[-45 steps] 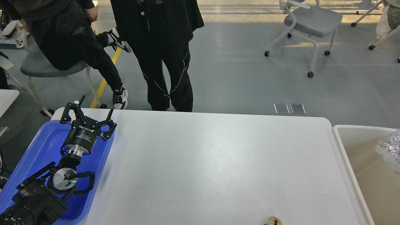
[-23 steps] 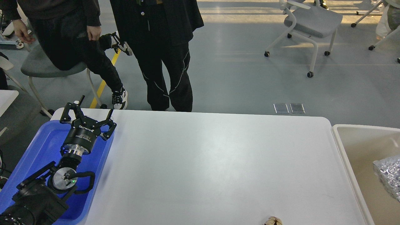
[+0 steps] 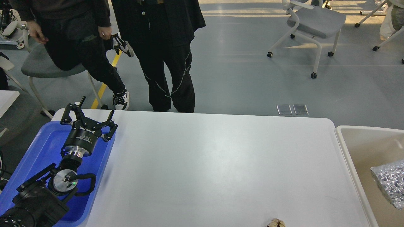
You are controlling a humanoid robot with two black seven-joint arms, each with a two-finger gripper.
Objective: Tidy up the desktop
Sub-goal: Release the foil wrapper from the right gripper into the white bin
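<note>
White lettering runs across the black body of the left gripper (image 3: 94, 113), just below its fingers, but it is too small and skewed to read with any confidence; a small label lower on the same cylindrical body is likewise illegible. The fingers (image 3: 70, 111) of this gripper are spread wide apart with nothing between them and touching nothing, poised above the far end of the blue tray (image 3: 38, 148). Behind them the wrist shows a polished metal ring, a round silver cap with a small green light, and a looped black cable. The tray is glossy moulded plastic with a raised rim and rounded corners, lying on the left part of the tabletop (image 3: 214, 170), which fills the middle of the view from the tray to the cream bin (image 3: 347, 151) at its right edge. The tabletop is smooth, matte white and rectangular with rounded corners, and almost bare: only a small, pale, crumpled lump (image 3: 275, 223) sits at its near edge, cut off by the frame. Over the smooth-walled bin hangs a crinkled, silvery foil-like wad (image 3: 389, 186). The right gripper is out of view.
</note>
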